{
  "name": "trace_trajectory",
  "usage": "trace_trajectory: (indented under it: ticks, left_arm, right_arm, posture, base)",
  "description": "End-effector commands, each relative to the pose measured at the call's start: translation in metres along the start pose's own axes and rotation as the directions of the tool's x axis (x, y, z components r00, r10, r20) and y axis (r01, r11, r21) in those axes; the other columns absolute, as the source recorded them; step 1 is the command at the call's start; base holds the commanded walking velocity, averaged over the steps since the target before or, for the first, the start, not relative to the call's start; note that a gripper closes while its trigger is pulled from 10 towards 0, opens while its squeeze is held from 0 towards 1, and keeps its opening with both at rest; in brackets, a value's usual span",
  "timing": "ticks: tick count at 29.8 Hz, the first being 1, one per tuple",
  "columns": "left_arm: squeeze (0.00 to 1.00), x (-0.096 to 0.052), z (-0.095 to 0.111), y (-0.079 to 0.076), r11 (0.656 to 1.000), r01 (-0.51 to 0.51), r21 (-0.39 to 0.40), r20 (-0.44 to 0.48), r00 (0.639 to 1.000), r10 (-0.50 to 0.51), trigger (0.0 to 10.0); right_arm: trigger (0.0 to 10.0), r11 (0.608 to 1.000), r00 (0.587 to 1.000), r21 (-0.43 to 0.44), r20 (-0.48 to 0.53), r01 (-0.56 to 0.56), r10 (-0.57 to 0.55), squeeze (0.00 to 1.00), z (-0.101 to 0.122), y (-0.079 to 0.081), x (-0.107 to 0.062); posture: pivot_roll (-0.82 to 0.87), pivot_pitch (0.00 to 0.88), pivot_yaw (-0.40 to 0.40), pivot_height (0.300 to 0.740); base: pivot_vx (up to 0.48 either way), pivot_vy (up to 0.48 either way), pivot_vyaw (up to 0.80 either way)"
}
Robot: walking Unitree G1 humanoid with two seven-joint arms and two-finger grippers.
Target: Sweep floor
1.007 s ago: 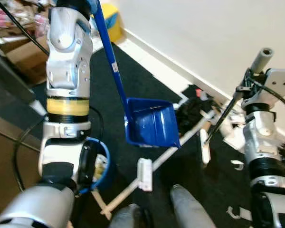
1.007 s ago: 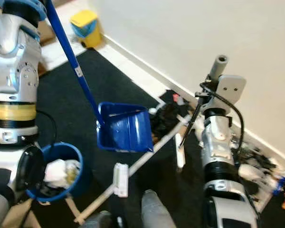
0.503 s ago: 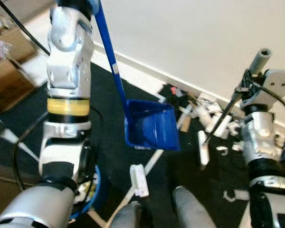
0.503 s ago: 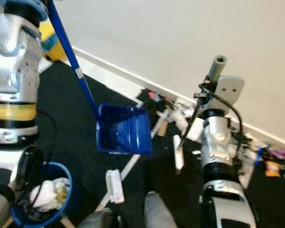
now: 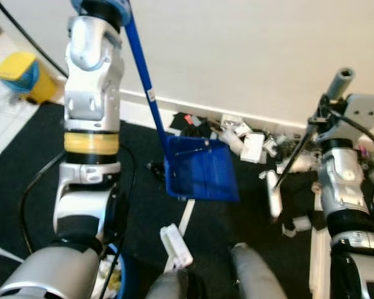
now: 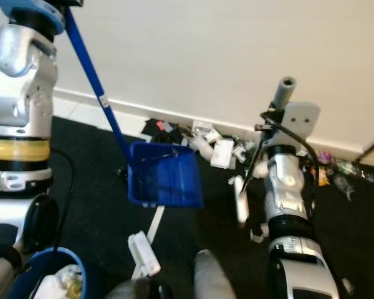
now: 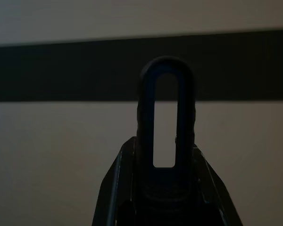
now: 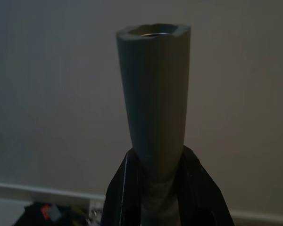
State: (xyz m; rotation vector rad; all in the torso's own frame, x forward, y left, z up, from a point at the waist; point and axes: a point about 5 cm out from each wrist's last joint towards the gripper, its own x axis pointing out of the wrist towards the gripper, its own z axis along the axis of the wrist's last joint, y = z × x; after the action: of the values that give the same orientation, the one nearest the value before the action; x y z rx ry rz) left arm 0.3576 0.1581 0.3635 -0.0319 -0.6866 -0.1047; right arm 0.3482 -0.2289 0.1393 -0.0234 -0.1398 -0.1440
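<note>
While your left arm (image 5: 90,112) stands raised at 9 o'clock, its gripper (image 7: 166,188) is clamped on the dustpan's handle (image 5: 142,68); the wrist view shows the handle's looped end (image 7: 166,117) rising from between the fingers. At 10 o'clock a yellow bin (image 5: 22,76) sits on pale tiles. At 7 o'clock, by your arm, is the rim of a blue bucket (image 6: 47,274) with white scraps inside.

The blue dustpan (image 5: 199,168) hangs near the centre, over the dark carpet (image 5: 25,156), its open side toward 6 o'clock. A small white label (image 5: 151,94) sits on the handle; you cannot read any writing on it. A white stick (image 5: 184,219) lies on the carpet just toward 6 o'clock of the pan, beside a white block (image 5: 176,245).

From 12 to 2 o'clock, litter (image 5: 249,143) lies along the wall (image 5: 237,50): white scraps, dark pieces, something red. More coloured bits (image 6: 336,168) lie at 3 o'clock.

At 3 o'clock your right gripper (image 8: 155,188) holds the broom's grey handle (image 5: 340,81) between its fingers, and the thin shaft (image 5: 293,161) slants down to a white head (image 5: 273,200) over the carpet.
</note>
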Motion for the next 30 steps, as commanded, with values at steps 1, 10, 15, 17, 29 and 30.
trace_trajectory:
  ticks: [1, 10, 15, 17, 29, 30]
  left_arm:
    - [0.00, 0.001, 0.007, -0.003, 1.000, 0.010, 0.008, 0.033, 0.999, -0.010, 10.0]
    - [0.00, -0.023, -0.039, 0.001, 0.999, -0.010, 0.045, -0.189, 0.982, 0.019, 10.0]
    - [0.00, -0.024, -0.040, -0.001, 0.998, -0.004, 0.055, -0.189, 0.982, 0.015, 10.0]
    - [0.00, -0.024, -0.041, -0.001, 0.999, -0.004, 0.052, -0.189, 0.982, 0.014, 10.0]
    - [0.00, -0.024, -0.041, -0.003, 0.999, -0.006, 0.037, -0.193, 0.981, 0.012, 10.0]
    - [0.00, -0.024, -0.041, -0.003, 0.999, -0.006, 0.036, -0.192, 0.981, 0.012, 10.0]
  right_arm:
    - [10.0, 1.000, 1.000, 0.001, 0.021, 0.003, -0.003, 0.00, 0.005, -0.001, 0.002]
    - [10.0, 1.000, 0.999, 0.009, 0.014, -0.029, 0.029, 0.00, 0.002, 0.006, 0.000]
    - [10.0, 0.999, 0.999, 0.010, 0.015, -0.033, 0.033, 0.00, 0.002, 0.007, 0.001]
    - [10.0, 0.999, 0.999, 0.011, 0.016, -0.034, 0.033, 0.00, 0.002, 0.007, 0.001]
    - [10.0, 0.999, 0.999, 0.007, 0.020, -0.034, 0.034, 0.00, 0.003, 0.006, 0.000]
    - [10.0, 0.999, 0.999, 0.007, 0.021, -0.035, 0.035, 0.00, 0.003, 0.006, 0.000]
  posture:
    - [-0.07, 0.139, 0.097, 0.740]
    - [-0.06, 0.141, 0.094, 0.740]
    - [-0.06, 0.141, 0.090, 0.740]
    - [-0.06, 0.140, 0.090, 0.740]
    - [-0.07, 0.135, 0.092, 0.740]
    - [-0.07, 0.135, 0.092, 0.740]
  base:
    - [0.000, 0.000, -0.80]
    - [0.000, 0.000, -0.27]
    - [0.000, 0.000, 0.00]
    - [0.000, 0.000, 0.00]
    - [0.000, -0.359, 0.00]
    - [0.000, -0.472, 0.00]
